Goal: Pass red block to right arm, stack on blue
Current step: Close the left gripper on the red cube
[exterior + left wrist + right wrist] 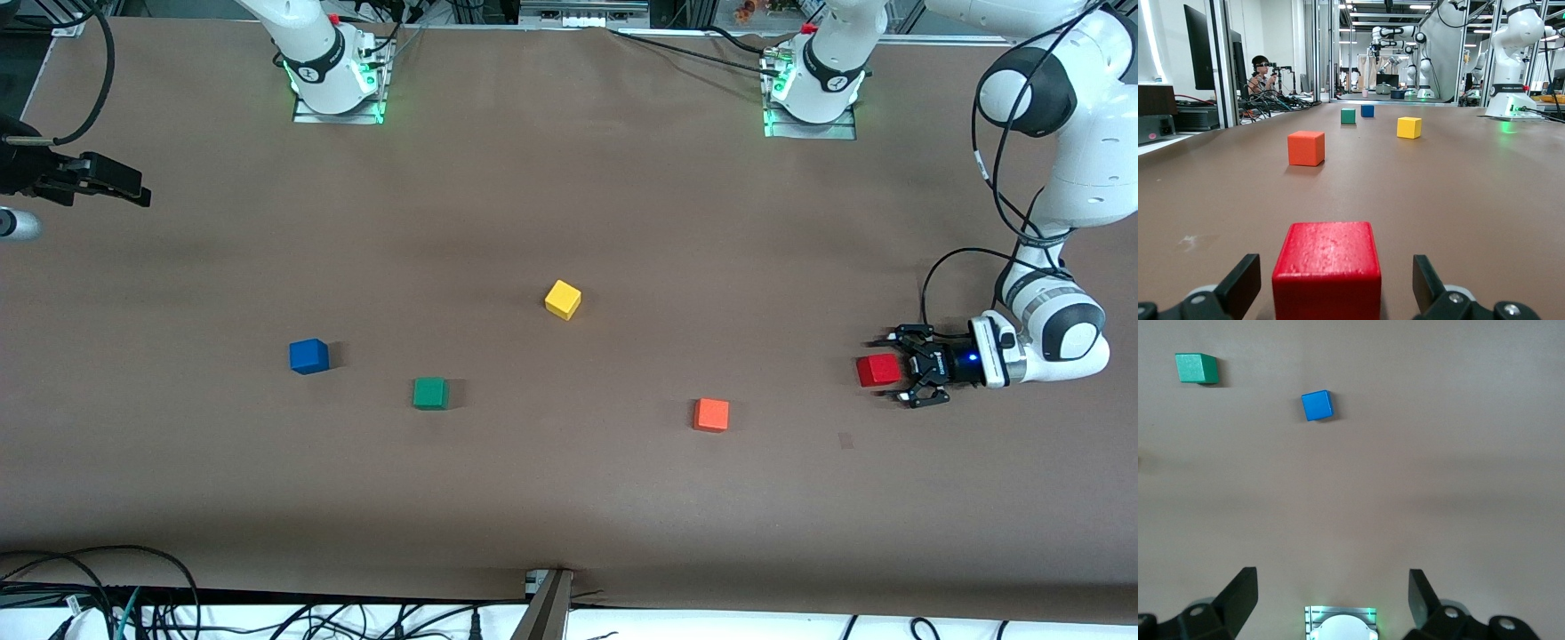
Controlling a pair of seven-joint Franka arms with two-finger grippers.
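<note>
**Red cube framed between spread jaws at the left arm's end of the table**

A matte brown table covering (569,498) is seen, flat and bare apart from five small cubes; a lab room with monitors, further robot arms and a seated person is visible in the left wrist view.

One cube of each colour is counted: red, orange, yellow, green and blue. Two white arm bases (333,67) are mounted along the table edge farthest from the front camera.

The left gripper (892,371), a black claw on a white jointed arm, is held low at the table, level with the surface, and its jaws are spread wide. The small bright red block (878,370) is placed between the jaws, resting on the table, with a clear gap at each finger (1238,283); it is not gripped.

Out ahead of the jaws the small orange cube (711,414) is found nearest, then the yellow cube (563,299), the green cube (430,393) and the solid blue cube (308,356), all well apart. Nothing is set between the red block and the fingers.

The right gripper (133,192) is held up in the air over the right arm's end of the table, waiting, its jaws spread wide and empty. The blue and green cubes are seen ahead of its jaws, well apart from them.
</note>
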